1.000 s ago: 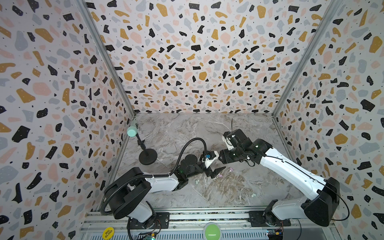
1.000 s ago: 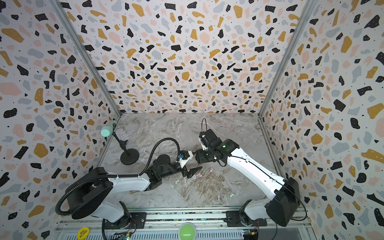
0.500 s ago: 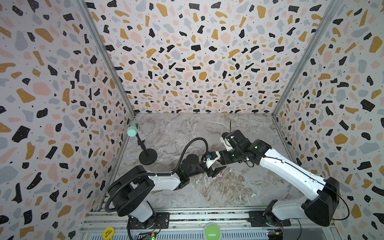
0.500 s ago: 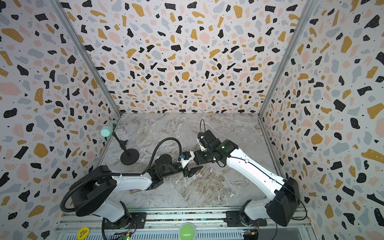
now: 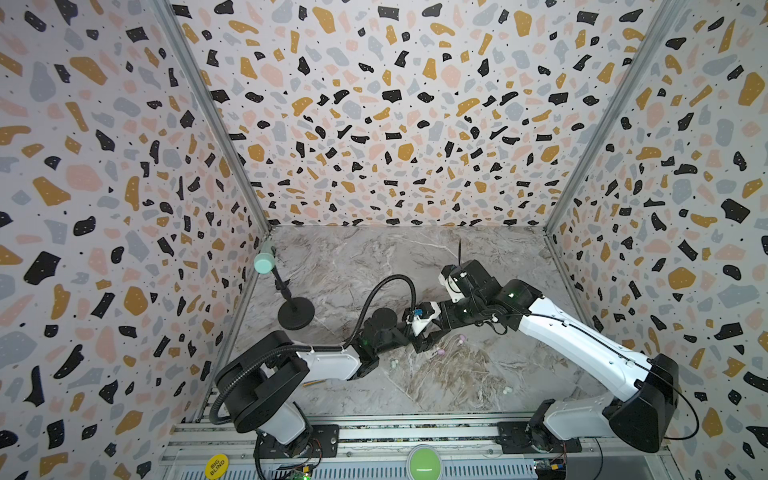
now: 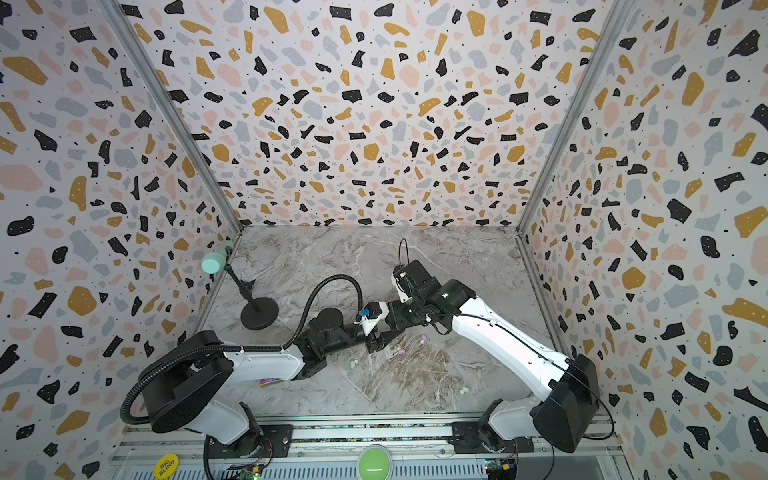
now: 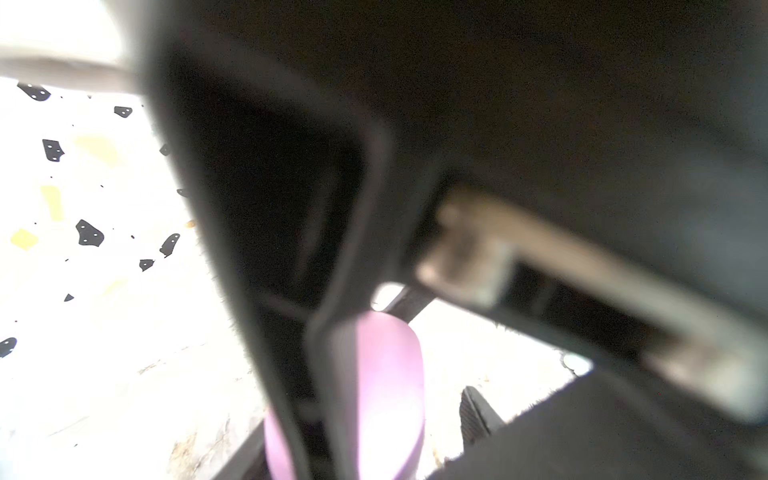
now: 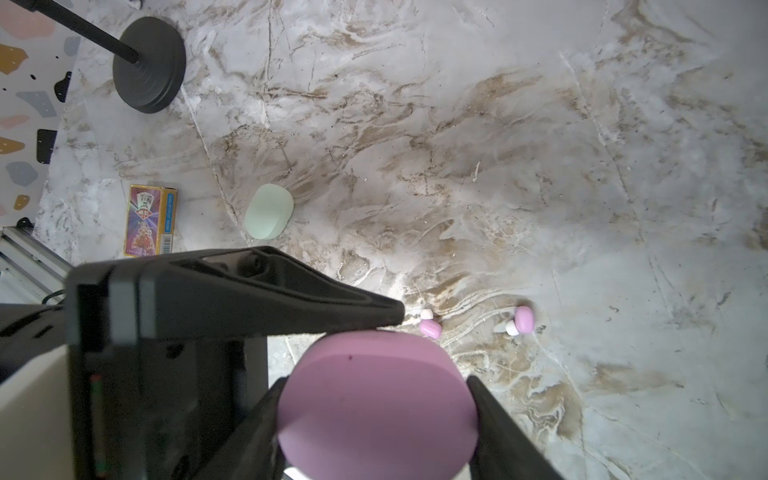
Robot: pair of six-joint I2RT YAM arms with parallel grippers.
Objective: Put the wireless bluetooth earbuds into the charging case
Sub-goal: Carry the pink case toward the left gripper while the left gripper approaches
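Stand (image 8: 148, 70) far left. Card box (image 8: 150, 220) and mint case (image 8: 269, 212) lie on table (image 8: 540, 145), near each other, not touching. Left gripper (image 5: 424, 341) mid-table: one finger (image 8: 291, 299) touches the pink case (image 8: 376, 415) at its edge, the other finger is hidden and the left wrist view is blurred, so can't tell if it pinches. Right gripper (image 8: 376, 380) clamps pink case, a finger on each side. Pink bud (image 8: 430, 327) and second pink bud (image 8: 521, 320) loose on table just beyond case. Pale bud (image 5: 394, 364) on table by left arm, another pale bud (image 5: 507, 390) near front edge, well apart.
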